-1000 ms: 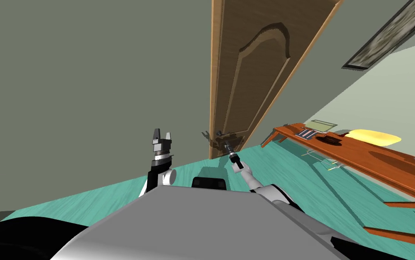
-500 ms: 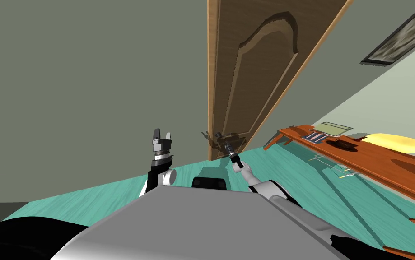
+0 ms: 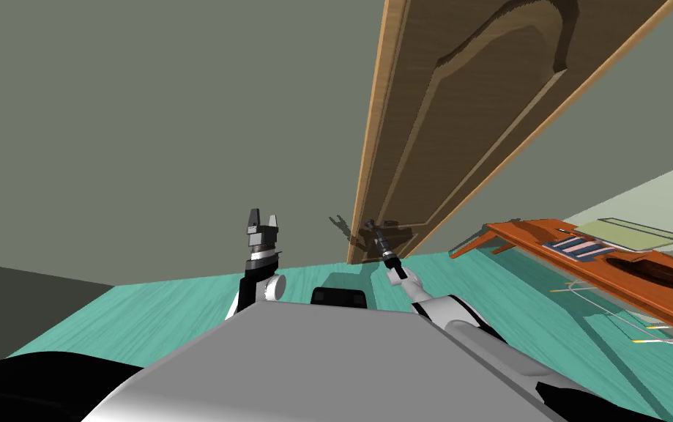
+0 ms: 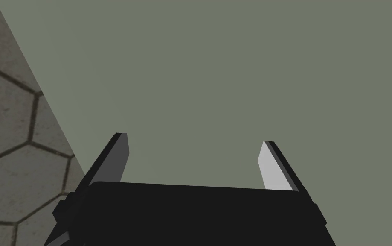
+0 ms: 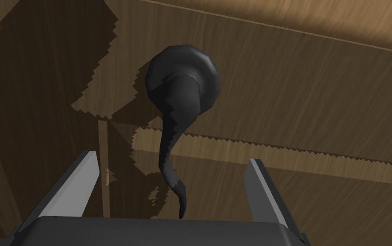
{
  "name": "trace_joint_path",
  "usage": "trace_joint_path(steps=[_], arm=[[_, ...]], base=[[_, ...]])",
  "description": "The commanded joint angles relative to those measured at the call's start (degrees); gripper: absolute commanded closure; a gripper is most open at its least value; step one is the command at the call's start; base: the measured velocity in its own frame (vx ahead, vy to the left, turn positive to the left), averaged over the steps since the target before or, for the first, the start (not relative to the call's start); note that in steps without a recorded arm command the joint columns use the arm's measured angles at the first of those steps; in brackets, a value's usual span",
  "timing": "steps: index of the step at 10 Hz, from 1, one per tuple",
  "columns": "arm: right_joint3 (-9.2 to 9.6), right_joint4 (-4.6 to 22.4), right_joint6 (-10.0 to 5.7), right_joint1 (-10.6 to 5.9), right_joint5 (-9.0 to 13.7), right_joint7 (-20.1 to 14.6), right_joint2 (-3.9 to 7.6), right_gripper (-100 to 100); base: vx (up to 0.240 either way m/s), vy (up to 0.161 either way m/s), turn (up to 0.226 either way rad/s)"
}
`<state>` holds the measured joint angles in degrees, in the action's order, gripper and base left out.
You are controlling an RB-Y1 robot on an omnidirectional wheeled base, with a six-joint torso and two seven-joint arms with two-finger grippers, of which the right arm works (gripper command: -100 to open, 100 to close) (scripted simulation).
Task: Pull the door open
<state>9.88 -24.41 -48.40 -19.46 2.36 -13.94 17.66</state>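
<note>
A brown panelled wooden door [image 3: 474, 110] rises ahead and to the right in the head view. Its dark lever handle [image 5: 178, 124] hangs from a round rose, the lever's curved tip reaching down between the fingers of my right gripper [image 5: 171, 171]. Those fingers stand open on either side of the lever without touching it. In the head view the right gripper [image 3: 376, 233] is at the door's lower edge by the handle. My left gripper [image 3: 262, 220] is raised to the left, open and empty, its fingers [image 4: 271, 166] spread apart.
A grey-green wall [image 3: 144, 110] stands left of the door. An orange wooden table [image 3: 605, 271] with papers and a dark object stands to the right on the teal floor [image 3: 166, 315].
The whole head view has shifted: the door now sits further right and looms larger, and the table has slid right. My right gripper stays at the handle; the left arm has not moved.
</note>
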Motion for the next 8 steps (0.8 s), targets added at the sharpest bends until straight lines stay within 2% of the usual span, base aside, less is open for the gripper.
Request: trace_joint_path(steps=[1,2,4,5,7,8], arm=[[-0.02,-2.9,1.66,1.84,0.1,0.1,0.41,-100],[-0.53,-3.8,0.95,2.89,1.8,-0.3,2.15,-100],[-1.03,-3.5,0.26,3.90,3.4,-0.6,3.85,-100],[-1.03,-4.5,0.26,3.90,3.4,-0.6,3.85,-100],[-1.03,-3.5,0.26,3.90,3.4,-0.6,3.85,-100],[-1.47,-3.2,-0.37,4.82,4.9,-0.9,5.37,-100]], base=[[0.031,0.023,-0.029],[0.061,0.035,0.297],[0.110,0.027,0.244],[0.081,0.022,0.047],[0.020,0.011,-0.021],[0.053,0.016,0.245]])
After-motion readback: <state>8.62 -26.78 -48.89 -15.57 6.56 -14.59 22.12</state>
